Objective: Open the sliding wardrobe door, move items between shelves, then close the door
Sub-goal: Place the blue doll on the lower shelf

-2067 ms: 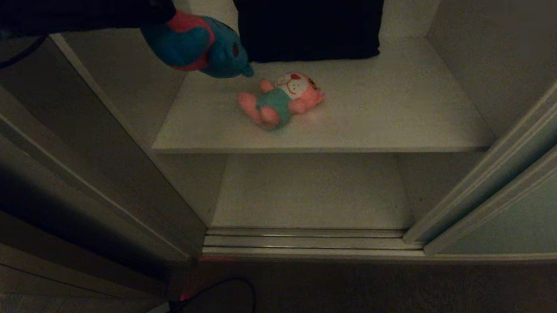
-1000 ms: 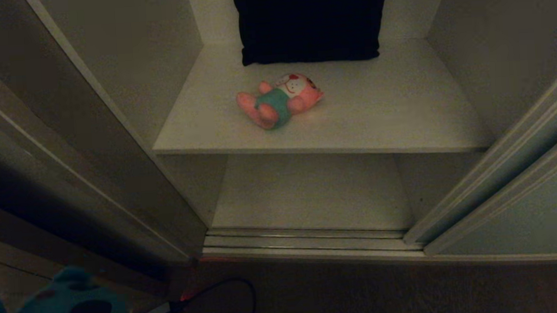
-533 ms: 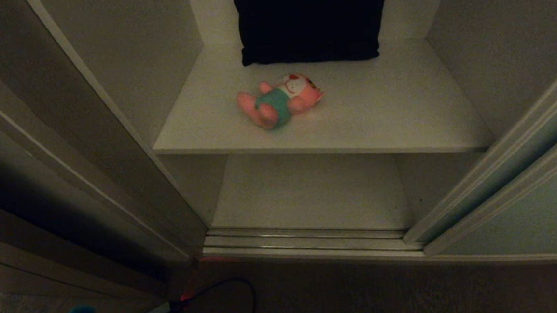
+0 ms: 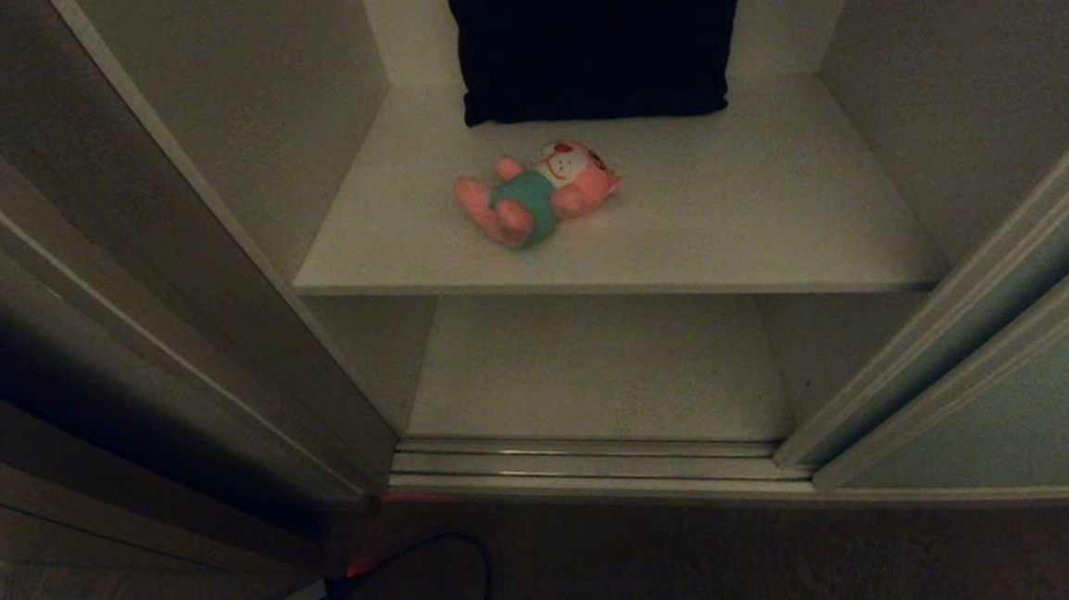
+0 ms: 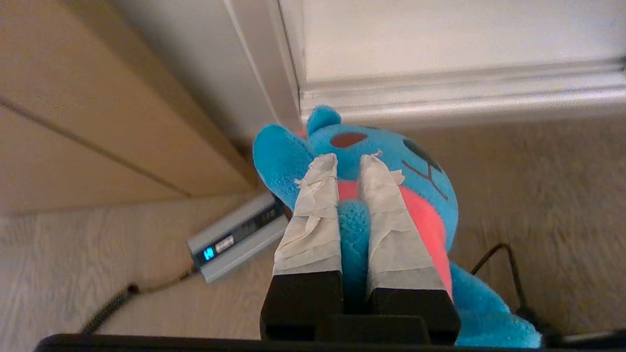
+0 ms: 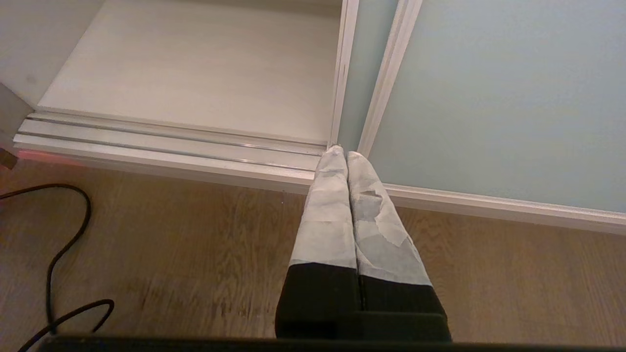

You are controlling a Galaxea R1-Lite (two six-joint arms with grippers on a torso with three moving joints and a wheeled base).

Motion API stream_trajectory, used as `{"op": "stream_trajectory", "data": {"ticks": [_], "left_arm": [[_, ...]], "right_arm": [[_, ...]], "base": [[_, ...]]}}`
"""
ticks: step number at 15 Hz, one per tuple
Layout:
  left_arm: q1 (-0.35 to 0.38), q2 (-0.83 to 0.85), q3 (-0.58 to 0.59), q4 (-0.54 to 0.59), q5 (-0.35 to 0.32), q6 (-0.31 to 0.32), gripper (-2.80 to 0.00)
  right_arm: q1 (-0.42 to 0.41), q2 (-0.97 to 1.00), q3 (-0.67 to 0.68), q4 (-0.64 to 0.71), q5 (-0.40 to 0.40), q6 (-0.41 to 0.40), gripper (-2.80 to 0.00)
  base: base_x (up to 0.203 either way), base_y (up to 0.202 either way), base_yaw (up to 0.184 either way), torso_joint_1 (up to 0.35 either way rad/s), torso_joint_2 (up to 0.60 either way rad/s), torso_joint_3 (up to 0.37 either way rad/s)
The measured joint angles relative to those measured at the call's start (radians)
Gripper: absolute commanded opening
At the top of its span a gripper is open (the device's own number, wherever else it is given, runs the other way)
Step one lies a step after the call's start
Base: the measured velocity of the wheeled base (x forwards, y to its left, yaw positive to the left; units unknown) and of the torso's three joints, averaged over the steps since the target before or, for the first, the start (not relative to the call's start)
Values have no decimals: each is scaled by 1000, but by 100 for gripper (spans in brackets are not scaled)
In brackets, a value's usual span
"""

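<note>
Carrying the teal-blue plush toy (image 5: 391,161) low beside the wardrobe's front left corner, the left gripper (image 5: 349,164) is pinching it tight between its taped fingers (image 5: 313,215), jaws narrow around the soft body; only the toy's ear is peeking in at the head view's bottom edge, over the wooden floor (image 6: 195,244); the pink plush toy (image 4: 535,194) is lying near the middle of the upper shelf (image 4: 725,233), in front of the black cushion (image 4: 593,37); the lower shelf (image 4: 594,370) is sitting bare behind the floor track (image 4: 581,459); the sliding wardrobe door (image 6: 489,98) is standing pushed aside to the right; the right gripper (image 6: 346,154) is hanging parked, fingers together, just before that door's frame. Judging by this, the shelf-to-shelf transfer is under way; next, the held toy needs swinging in over the track onto the lower shelf, then releasing.
</note>
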Motion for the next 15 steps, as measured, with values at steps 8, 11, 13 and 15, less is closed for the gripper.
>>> {"op": "stream_trajectory", "data": {"ticks": [8,11,13,15], "left_arm": [[-8,-195,134,-80,90,-85,-280],[-8,-206,139,-83,90,-79,-280],[-8,-208,140,-82,90,-80,-280],[-8,-208,141,-80,90,-80,-280]], "right_arm": [[0,0,0,0,0,0,-280],[0,0,0,0,0,0,-280],[0,0,0,0,0,0,-280],[0,0,0,0,0,0,-280]], "base": [[0,0,0,0,0,0],[0,0,0,0,0,0],[0,0,0,0,0,0],[-139,0,1,7,0,2]]}}
